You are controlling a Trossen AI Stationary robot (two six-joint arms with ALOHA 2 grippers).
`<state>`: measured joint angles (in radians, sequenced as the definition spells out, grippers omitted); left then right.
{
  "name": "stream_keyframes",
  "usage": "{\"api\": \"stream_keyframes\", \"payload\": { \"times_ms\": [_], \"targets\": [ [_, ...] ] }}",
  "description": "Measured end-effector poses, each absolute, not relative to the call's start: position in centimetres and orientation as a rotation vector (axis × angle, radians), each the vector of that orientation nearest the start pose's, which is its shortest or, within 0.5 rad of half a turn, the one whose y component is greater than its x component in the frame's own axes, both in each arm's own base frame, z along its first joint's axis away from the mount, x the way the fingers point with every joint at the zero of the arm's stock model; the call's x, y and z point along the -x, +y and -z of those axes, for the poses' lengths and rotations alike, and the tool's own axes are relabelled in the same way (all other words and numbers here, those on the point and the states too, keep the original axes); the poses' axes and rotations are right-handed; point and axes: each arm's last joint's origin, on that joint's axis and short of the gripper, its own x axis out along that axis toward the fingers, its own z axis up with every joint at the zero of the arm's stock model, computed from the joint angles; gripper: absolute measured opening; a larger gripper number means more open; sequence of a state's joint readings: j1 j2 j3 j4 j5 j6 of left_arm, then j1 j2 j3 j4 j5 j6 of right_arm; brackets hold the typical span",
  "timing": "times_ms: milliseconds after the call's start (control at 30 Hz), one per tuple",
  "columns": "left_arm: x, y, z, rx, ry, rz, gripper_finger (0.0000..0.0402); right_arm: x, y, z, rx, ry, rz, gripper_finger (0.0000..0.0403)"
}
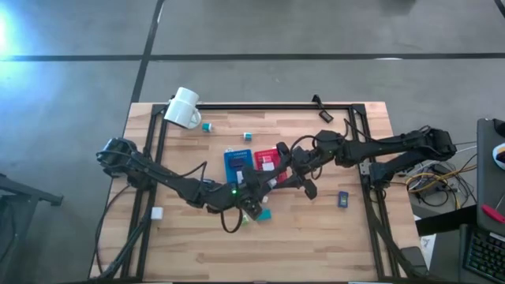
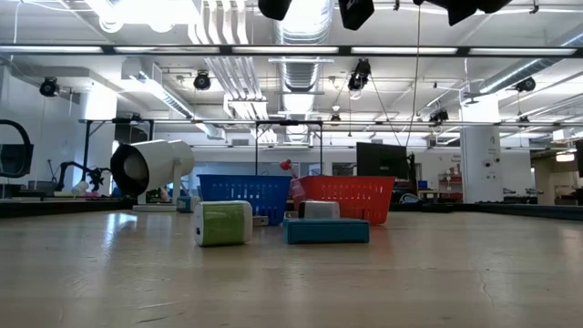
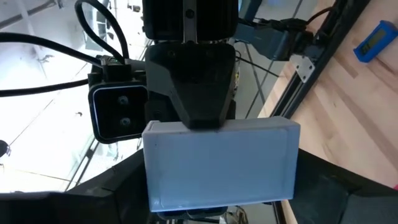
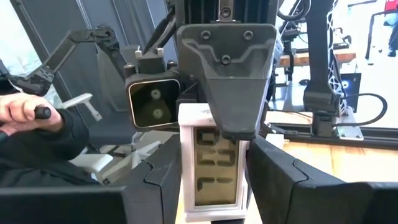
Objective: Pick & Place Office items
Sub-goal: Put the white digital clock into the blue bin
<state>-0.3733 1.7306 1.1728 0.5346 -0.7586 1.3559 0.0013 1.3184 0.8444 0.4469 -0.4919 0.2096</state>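
Note:
My two grippers meet in the air above the trays, left gripper point(image 1: 264, 188) and right gripper point(image 1: 282, 175), both at one small white block. The left wrist view shows the block's plain back point(image 3: 221, 162). Its display face point(image 4: 214, 165) shows in the right wrist view. Other office items lie on the table. A green-and-white block point(image 2: 223, 223) and a teal block point(image 2: 326, 230) are near the centre. Two teal bits point(image 1: 207, 126) point(image 1: 247, 136) lie toward the far edge. A white one point(image 1: 156, 213) lies left and a dark blue one point(image 1: 344, 199) right. My left gripper point(image 3: 221, 186) pinches the white block between its two fingers by its two short ends point(image 3: 152, 168), with the plain back toward its camera; the block is lifted clear. My right gripper point(image 4: 214, 186) is still part open around the same block's two long sides point(image 4: 185, 174), coming from the opposite side; one finger point(image 3: 199, 81) lies on a long side.
A blue tray point(image 1: 235, 160) and a red tray point(image 1: 268, 158) stand side by side mid-table. A white mug point(image 1: 185, 106) lies on its side at the far left corner. A black frame rail point(image 1: 260, 105) borders the table. A person's hand point(image 4: 18, 112) shows beyond the table.

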Motion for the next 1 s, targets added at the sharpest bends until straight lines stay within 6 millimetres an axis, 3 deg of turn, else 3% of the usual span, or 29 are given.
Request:
{"api": "stream_keyframes", "payload": {
  "times_ms": [167, 467, 667, 833, 1000],
  "targets": [
    [-37.1, -12.4, -28.3, -1.349, 0.279, -0.307, 0.0292, -29.3, 1.4, -29.7, -0.185, 0.079, -0.491, 0.0146],
    [-36.6, -13.1, -28.5, -1.244, 0.260, -0.336, 0.0291, -28.6, 0.4, -30.0, -0.105, 0.094, -0.456, 0.0202],
    [-36.0, -12.9, -28.9, -1.197, 0.259, -0.347, 0.0291, -28.1, -0.3, -29.9, -0.076, 0.126, -0.431, 0.0213],
    [-33.7, -12.0, -30.0, -1.038, 0.210, -0.369, 0.0291, -26.5, -0.8, -30.2, -0.023, 0.159, -0.411, 0.0207],
    [-29.0, -10.1, -30.6, -0.812, 0.153, -0.365, 0.0291, -24.0, -0.6, -29.7, 0.042, 0.137, -0.334, 0.0198]
  ]
}}
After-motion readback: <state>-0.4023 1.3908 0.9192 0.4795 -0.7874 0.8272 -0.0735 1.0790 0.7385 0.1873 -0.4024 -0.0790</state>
